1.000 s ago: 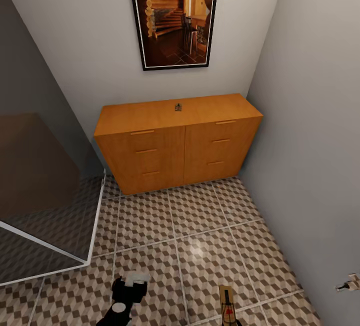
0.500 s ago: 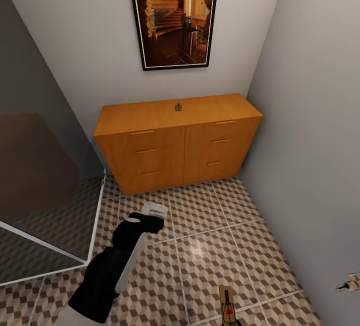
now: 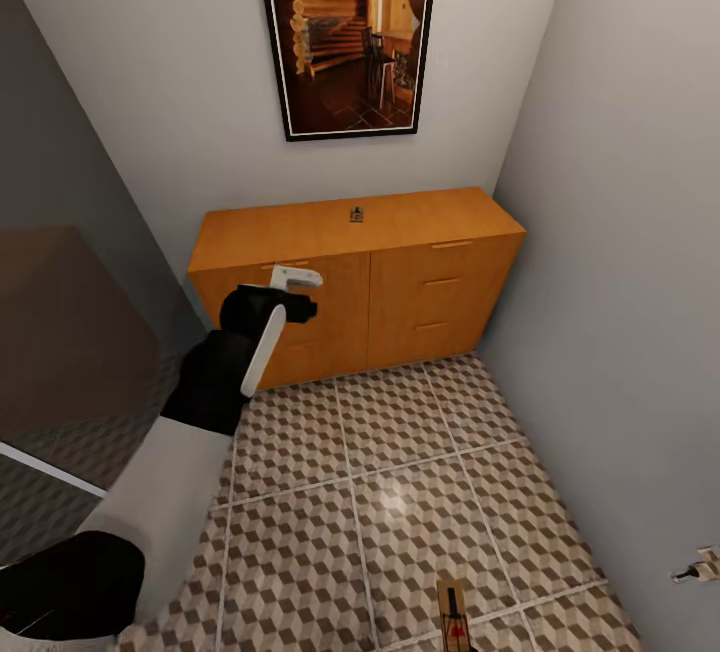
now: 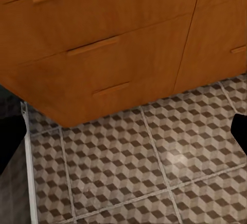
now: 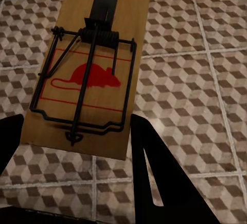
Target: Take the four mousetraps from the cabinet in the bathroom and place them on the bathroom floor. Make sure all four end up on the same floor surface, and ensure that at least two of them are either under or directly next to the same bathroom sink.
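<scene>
The orange-brown cabinet (image 3: 440, 232) stands against the back wall, and one small mousetrap (image 3: 356, 214) lies on its flat top. My left gripper (image 3: 298, 279) is raised in front of the top left drawer's handle. In the left wrist view its dark fingers (image 4: 240, 129) sit at the frame's edges, wide apart and holding nothing, with the cabinet drawers (image 4: 103, 44) ahead. My right gripper (image 5: 77, 127) is shut on a second mousetrap (image 5: 92, 69), a tan board with black wire and a red mouse print. It is held low over the cube-patterned bathroom floor (image 3: 400, 472), near the picture's lower edge as the mousetrap (image 3: 454, 616).
A glass shower screen (image 3: 70, 332) stands at the left. A grey wall (image 3: 620, 282) closes the right side, with a metal door handle (image 3: 700, 564) low on it. A framed picture (image 3: 350, 32) hangs above the cabinet.
My left arm has swung up from near the floor to the cabinet's upper left drawer. The right gripper with its mousetrap has dropped slightly. The camera has not moved.
</scene>
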Tool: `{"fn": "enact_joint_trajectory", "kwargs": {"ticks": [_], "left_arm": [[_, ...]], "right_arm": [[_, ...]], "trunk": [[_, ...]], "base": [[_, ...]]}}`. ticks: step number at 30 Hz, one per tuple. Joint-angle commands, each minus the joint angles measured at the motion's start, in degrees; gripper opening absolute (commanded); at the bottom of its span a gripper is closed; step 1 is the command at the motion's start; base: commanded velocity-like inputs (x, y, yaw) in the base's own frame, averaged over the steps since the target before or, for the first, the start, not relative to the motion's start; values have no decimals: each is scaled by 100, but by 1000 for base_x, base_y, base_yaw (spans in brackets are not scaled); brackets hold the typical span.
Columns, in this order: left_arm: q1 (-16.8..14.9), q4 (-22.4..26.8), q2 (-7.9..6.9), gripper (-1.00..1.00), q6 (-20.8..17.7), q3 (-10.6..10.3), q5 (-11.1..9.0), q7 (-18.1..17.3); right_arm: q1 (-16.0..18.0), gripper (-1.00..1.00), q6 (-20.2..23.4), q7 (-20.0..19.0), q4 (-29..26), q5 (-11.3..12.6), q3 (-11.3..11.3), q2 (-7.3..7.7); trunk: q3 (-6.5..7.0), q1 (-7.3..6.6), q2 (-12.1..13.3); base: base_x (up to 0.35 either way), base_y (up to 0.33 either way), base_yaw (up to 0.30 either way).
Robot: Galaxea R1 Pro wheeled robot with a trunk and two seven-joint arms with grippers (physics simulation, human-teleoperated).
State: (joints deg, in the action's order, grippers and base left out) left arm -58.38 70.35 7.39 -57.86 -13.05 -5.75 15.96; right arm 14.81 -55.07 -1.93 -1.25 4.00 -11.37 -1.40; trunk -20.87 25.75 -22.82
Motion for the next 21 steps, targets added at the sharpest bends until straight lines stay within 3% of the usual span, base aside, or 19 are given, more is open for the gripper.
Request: {"fn": "enact_joint_trajectory", "kwargs": {"ticks": [1, 8, 14, 21], "left_arm": [[-96, -48, 37, 100, -26, 13, -54, 56], [-154, 53, -9, 100, -40, -39, -50, 38], [-164, 357, -177, 100, -41, -268, -58, 29], [-165, 410, -185, 100, -42, -300, -73, 21]], "right_arm": [[4, -100, 13, -59, 4, 65, -23, 0], [4, -100, 31, -61, 3, 65, -22, 0], [4, -100, 31, -62, 2, 65, -21, 8], [4, -100, 4, -56, 2, 65, -19, 13]], "trunk": [[-9, 3, -10], [-9, 3, -10], [-9, 3, -10], [-9, 3, -10]], "base": [[0, 0, 0], [0, 0, 0], [7, 0, 0], [241, -18, 0]]}}
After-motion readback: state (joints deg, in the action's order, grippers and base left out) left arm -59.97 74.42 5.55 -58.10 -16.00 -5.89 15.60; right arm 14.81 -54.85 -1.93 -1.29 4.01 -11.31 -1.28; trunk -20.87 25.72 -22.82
